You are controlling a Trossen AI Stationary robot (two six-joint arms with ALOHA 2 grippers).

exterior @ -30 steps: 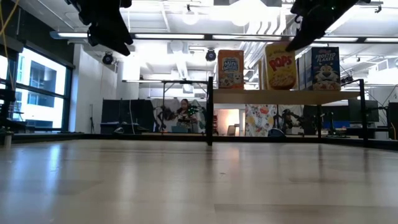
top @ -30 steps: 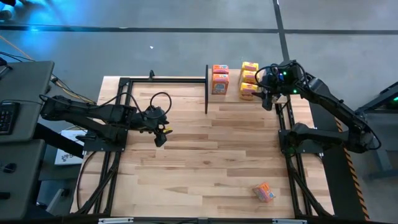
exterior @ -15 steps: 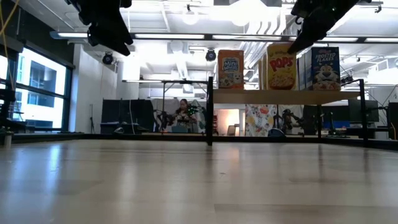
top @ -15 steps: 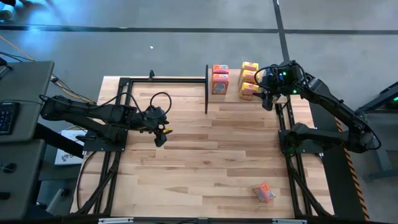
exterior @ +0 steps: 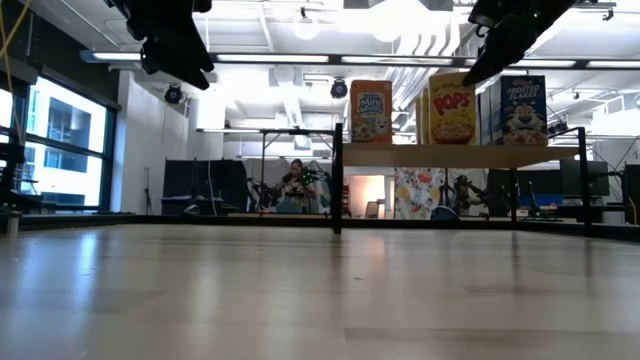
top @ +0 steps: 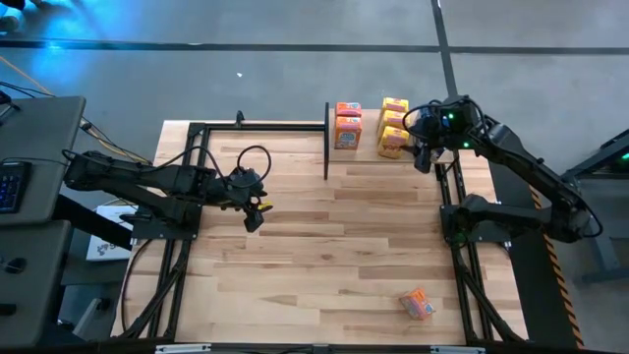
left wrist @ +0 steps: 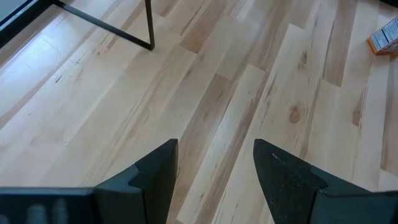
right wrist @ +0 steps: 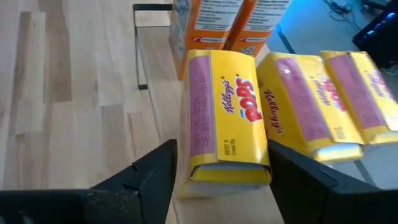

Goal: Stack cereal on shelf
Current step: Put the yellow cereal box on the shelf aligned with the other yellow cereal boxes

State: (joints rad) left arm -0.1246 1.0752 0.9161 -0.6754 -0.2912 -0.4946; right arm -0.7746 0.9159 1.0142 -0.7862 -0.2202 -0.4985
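Observation:
The shelf point(top: 366, 149) stands at the table's far right. On it stand two orange cereal boxes point(top: 348, 125), a row of yellow ones point(top: 394, 116) and, in the low view, a blue one point(exterior: 522, 110). My right gripper point(right wrist: 221, 149) is open at the shelf's near right. Its fingers stand on either side of the nearest yellow Pops box point(right wrist: 227, 118), which rests upright on the shelf board point(exterior: 450, 155). My left gripper point(left wrist: 214, 162) hangs open above the bare table left of centre point(top: 254, 211), with nothing between its fingers.
One more orange cereal box point(top: 418, 304) lies on its side near the table's front right; it also shows in the left wrist view point(left wrist: 385, 38). The shelf's black uprights point(top: 326, 138) and the black frame rails point(top: 197, 177) border the wooden tabletop.
The yellow Pops box at my right gripper has gone from tilted to upright on the shelf board. Both arms have kept their places.

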